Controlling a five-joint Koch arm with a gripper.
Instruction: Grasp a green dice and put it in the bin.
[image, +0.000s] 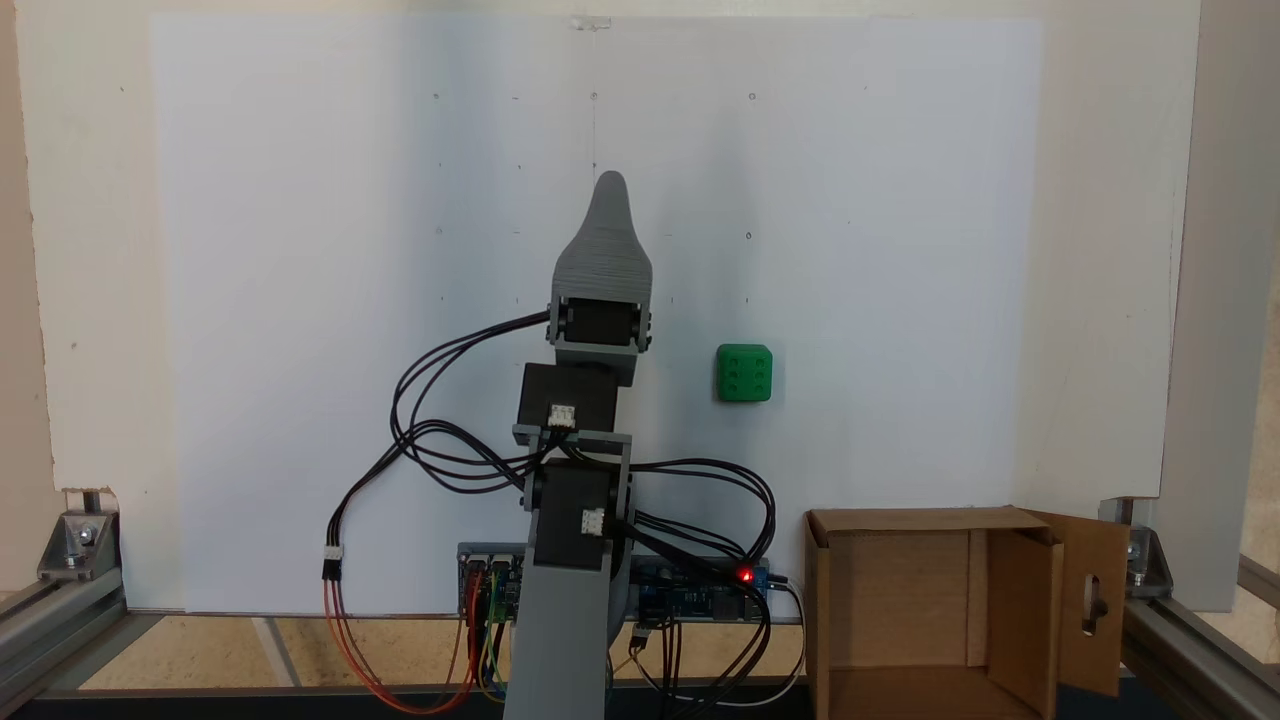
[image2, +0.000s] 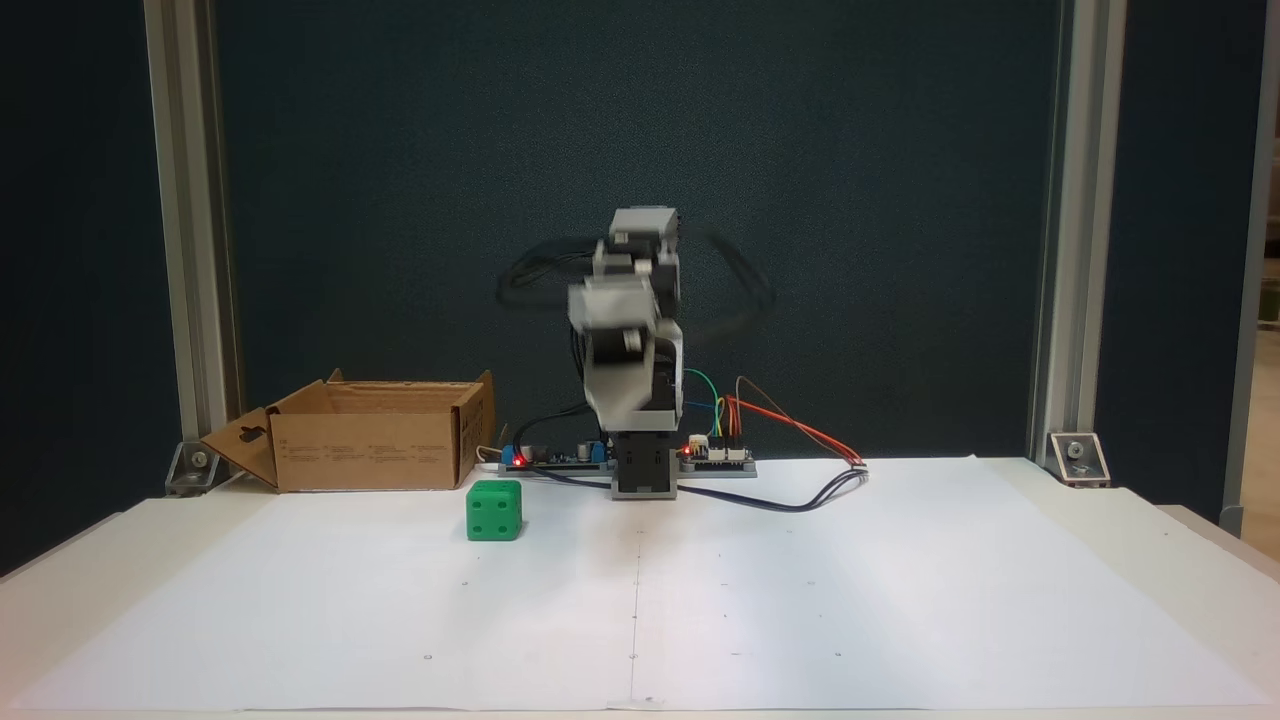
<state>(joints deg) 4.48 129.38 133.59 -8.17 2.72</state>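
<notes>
The green dice (image: 744, 373) sits on the white paper sheet (image: 300, 300) that covers the counter (image2: 1190, 560), resting flat with nothing touching it. In a fixed view from above, it lies to the right of the arm (image: 585, 450) and well apart from it; its top face shows six pips. In the other fixed view, from the front, the dice (image2: 494, 510) stands to the left of the arm's base (image2: 643, 470), with a four-pip face towards the camera.

The bin (image: 935, 610), a brown cardboard box, stands open at the counter's edge, near the dice but not touching it. From above, a side flap with a slot-shaped cut-out (image: 1092, 605) hangs out to its right. From the front, the bin (image2: 375, 445) sits behind and to the left of the dice.

The arm is raised over its base, clear of the counter. From above, the jaws (image: 611, 190) show as one grey tapered shape, one piece behind the other, so whether they are spread or pressed together cannot be told; in the front view the arm is blurred. They carry nothing visible. Black cables (image: 440, 430) loop off the arm, and circuit boards (image: 700, 590) with a red light lie beside the base.
</notes>
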